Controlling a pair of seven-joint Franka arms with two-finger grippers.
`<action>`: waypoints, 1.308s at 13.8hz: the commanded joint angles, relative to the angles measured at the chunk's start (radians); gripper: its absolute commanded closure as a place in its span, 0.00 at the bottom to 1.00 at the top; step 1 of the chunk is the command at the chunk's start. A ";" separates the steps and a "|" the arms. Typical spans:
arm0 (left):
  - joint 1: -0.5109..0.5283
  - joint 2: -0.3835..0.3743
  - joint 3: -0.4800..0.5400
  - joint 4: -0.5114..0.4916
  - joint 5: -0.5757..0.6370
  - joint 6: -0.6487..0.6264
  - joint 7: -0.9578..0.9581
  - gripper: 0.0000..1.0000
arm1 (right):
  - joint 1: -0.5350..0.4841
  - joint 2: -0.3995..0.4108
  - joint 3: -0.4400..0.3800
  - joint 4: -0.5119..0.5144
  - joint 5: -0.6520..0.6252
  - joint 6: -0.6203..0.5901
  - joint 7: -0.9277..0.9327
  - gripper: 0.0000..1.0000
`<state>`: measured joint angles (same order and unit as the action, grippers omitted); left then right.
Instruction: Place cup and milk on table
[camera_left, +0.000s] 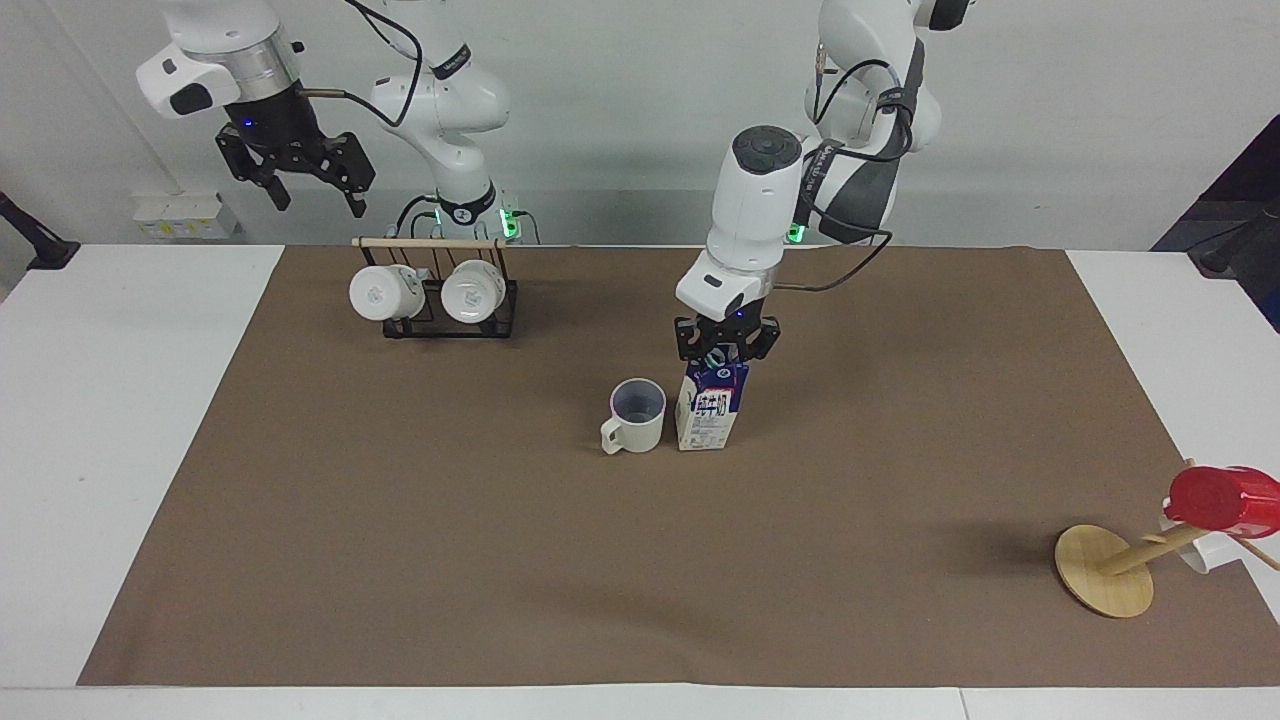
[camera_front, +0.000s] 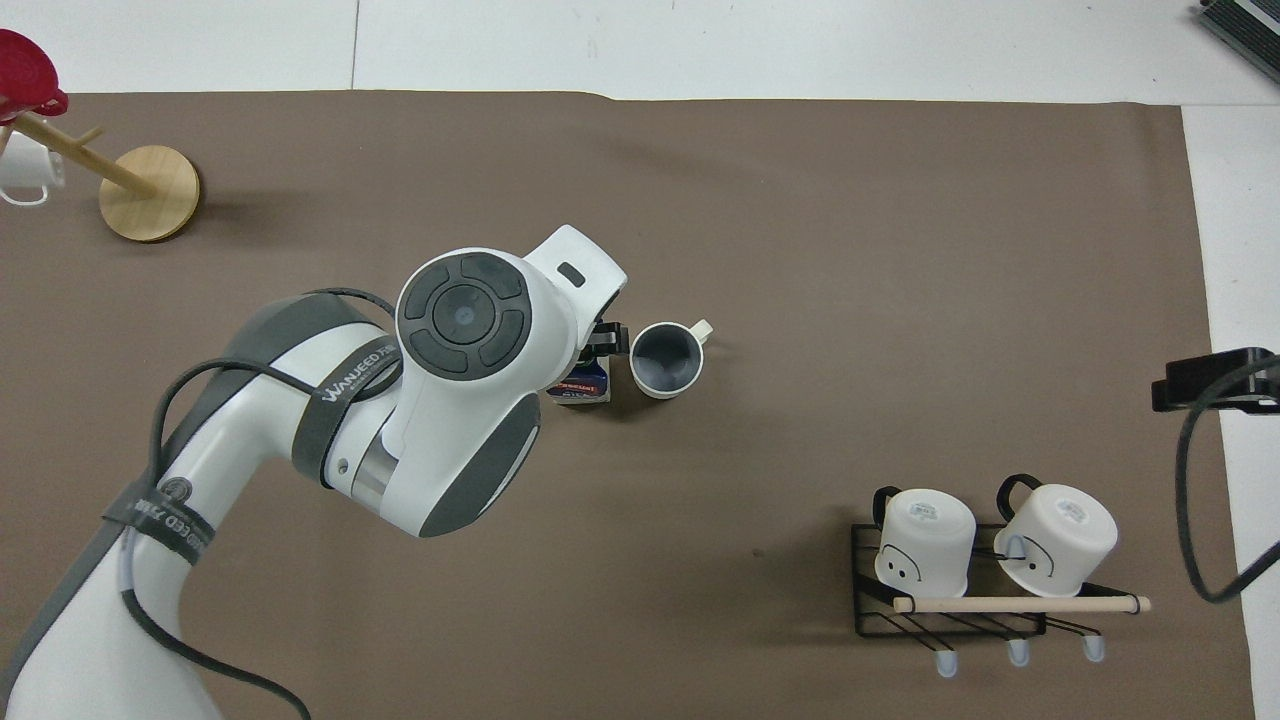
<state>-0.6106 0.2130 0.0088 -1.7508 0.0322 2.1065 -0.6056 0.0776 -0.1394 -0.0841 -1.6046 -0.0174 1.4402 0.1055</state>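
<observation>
The cup (camera_left: 636, 414) stands upright on the brown paper of the surface (camera_left: 420, 560), mid-table, handle turned away from the robots, and its grey-blue inside shows nothing in it. Just beside it, toward the left arm's end, stands the milk (camera_left: 708, 408), upright, base on the paper, a thin gap between the two. The left hand (camera_left: 727, 347) sits right at the carton's gabled top; its fingers are spread off the ridge. From overhead the left arm's big white wrist covers most of the carton. The right hand (camera_left: 300, 185) waits up in the air above the black rack (camera_left: 450, 318), fingers spread wide, holding nothing. On that rack, near the robots at the right arm's end, two white mugs (camera_left: 382, 291) sit upside down. At the left arm's end a wooden stand (camera_left: 1105, 570) stands upright with a red cup (camera_left: 1222, 501) on its peg
</observation>
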 joint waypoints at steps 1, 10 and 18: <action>0.018 -0.046 0.010 0.002 0.021 -0.026 -0.002 0.00 | 0.007 -0.019 0.018 -0.012 0.030 -0.020 -0.029 0.00; 0.208 -0.256 0.008 -0.004 0.017 -0.313 0.337 0.00 | 0.001 0.024 0.007 0.054 0.016 -0.018 -0.020 0.00; 0.429 -0.296 0.019 0.173 0.008 -0.512 0.655 0.00 | -0.001 0.014 0.006 0.032 0.019 -0.012 -0.027 0.00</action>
<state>-0.2175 -0.0956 0.0367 -1.6631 0.0355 1.6753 0.0157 0.0850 -0.1229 -0.0780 -1.5671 -0.0114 1.4171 0.1038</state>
